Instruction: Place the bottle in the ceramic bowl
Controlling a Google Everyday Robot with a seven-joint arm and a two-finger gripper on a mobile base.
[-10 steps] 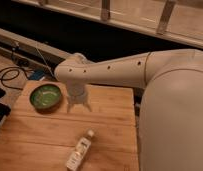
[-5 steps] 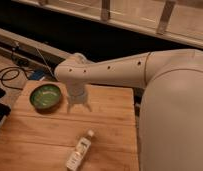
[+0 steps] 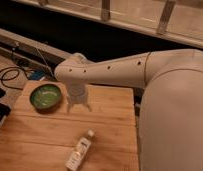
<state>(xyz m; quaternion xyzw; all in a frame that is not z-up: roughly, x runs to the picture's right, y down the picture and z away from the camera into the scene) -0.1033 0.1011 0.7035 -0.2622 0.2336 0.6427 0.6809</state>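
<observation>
Behind the wooden counter (image 3: 110,117) a dark recess is running beneath a pale, railed ledge, and a black cable (image 3: 6,76) is lying looped on the floor at the left of the view. Over the last second nothing is visibly changing: the arm, the bowl and the bottle are all sitting just where the two earlier views show them. For the task this is meaning no progress so far. I am judging the work to be at its very start, with the approach to the bottle not yet begun.

The bottle (image 3: 79,151) is lying on its side near the front edge of the counter, its white cap pointing toward the back, well apart from both the gripper and the bowl. The ceramic bowl (image 3: 45,96) is standing empty near the back left corner, its green inside showing.

The white arm (image 3: 115,75) is reaching in from the robot's bulky body (image 3: 175,120) at the right, stretching across the back of the counter, bending at a rounded joint and then dropping straight down. The gripper (image 3: 79,107) is hanging at its end, pointing downward just beside the bowl; how high it is over the boards, and whether it is touching them, cannot be told. Its fingers are looking spread and released, grasping nothing.

By my reading, the next move is calling for the gripper to travel toward the front edge and line up across the bottle's slim body.
</observation>
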